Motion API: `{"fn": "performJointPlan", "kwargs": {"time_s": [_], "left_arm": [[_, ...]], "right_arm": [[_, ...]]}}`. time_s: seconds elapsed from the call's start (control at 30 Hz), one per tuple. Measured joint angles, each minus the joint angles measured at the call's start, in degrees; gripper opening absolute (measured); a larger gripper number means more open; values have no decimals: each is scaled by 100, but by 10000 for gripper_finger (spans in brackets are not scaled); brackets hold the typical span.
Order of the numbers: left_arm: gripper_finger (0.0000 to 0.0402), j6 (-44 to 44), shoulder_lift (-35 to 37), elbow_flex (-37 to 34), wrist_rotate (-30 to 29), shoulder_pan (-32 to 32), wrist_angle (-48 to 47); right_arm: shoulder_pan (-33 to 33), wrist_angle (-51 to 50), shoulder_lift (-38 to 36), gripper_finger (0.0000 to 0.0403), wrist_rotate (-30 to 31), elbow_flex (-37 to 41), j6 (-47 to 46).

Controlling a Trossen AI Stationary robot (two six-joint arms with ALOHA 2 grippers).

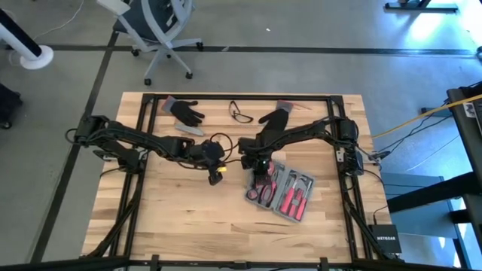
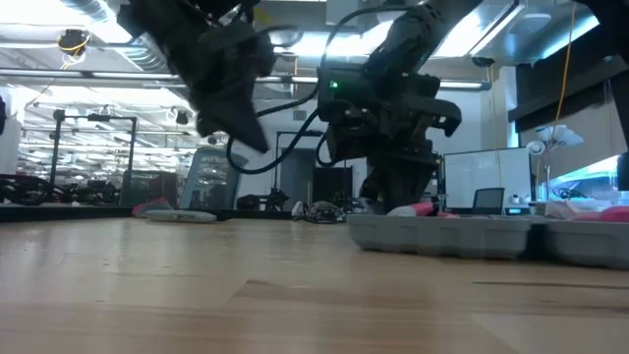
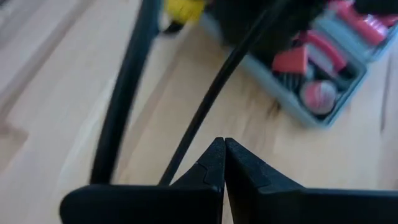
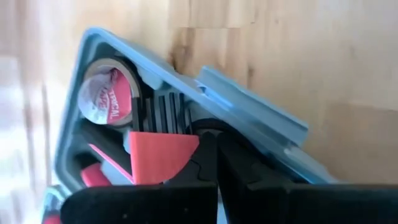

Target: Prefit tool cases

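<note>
Grey concrete floor surrounds a pale butcher-block wooden table (image 1: 188, 218) edged by a black metal frame, with a white office chair (image 1: 154, 30) beyond its 12 o'clock side. On the table, toward 4 o'clock from centre, lies the flat blue-grey plastic tool case (image 1: 282, 192), open and turned at an angle, its moulded recesses filled with red-handled tools (image 1: 292, 197); the right wrist view shows a round red-and-white roll of electrical tape seated in one corner recess. The right gripper (image 1: 258, 172) stands over the case's end nearest the table centre, its two dark fingers pressed together with nothing between them, the tips low among the tool recesses beside a red plastic piece (image 4: 160, 155). The left gripper (image 1: 216, 178) hangs just at 9 o'clock of the case, apart from it, fingers likewise fully closed and empty above bare wood, a yellow part showing at its end. Along the 12 o'clock edge lie two black gloves (image 1: 184, 111), one at 11 o'clock and the other (image 1: 275, 114) at 1 o'clock, with a pair of clear safety glasses (image 1: 241, 114) between them. A small slim grey bar (image 1: 190, 129) rests just below the 11 o'clock glove.
</note>
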State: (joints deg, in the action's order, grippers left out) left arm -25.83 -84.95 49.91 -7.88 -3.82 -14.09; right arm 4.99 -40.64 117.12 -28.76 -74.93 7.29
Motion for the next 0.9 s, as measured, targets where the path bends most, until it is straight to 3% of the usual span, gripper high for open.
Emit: {"fn": "performJointPlan", "kwargs": {"time_s": [0.13, 0.3, 0.5, 0.7, 0.9], "left_arm": [[0, 231, -202, 2, -4, -109, 353], [0, -264, -545, 0, -5, -387, 377], [0, -372, -553, 0, -240, -771, 548], [0, -385, -466, 0, -314, -709, 357], [0, 482, -313, -2, -322, -374, 350]], "right_arm": [[9, 64, 17, 0, -545, 73, 35], [117, 10, 45, 0, -1773, 91, 48], [372, 117, -7, 0, -1952, 56, 39], [572, -840, -454, 0, -1913, -153, 321], [150, -1329, -1076, 0, -1898, 344, -62]]}}
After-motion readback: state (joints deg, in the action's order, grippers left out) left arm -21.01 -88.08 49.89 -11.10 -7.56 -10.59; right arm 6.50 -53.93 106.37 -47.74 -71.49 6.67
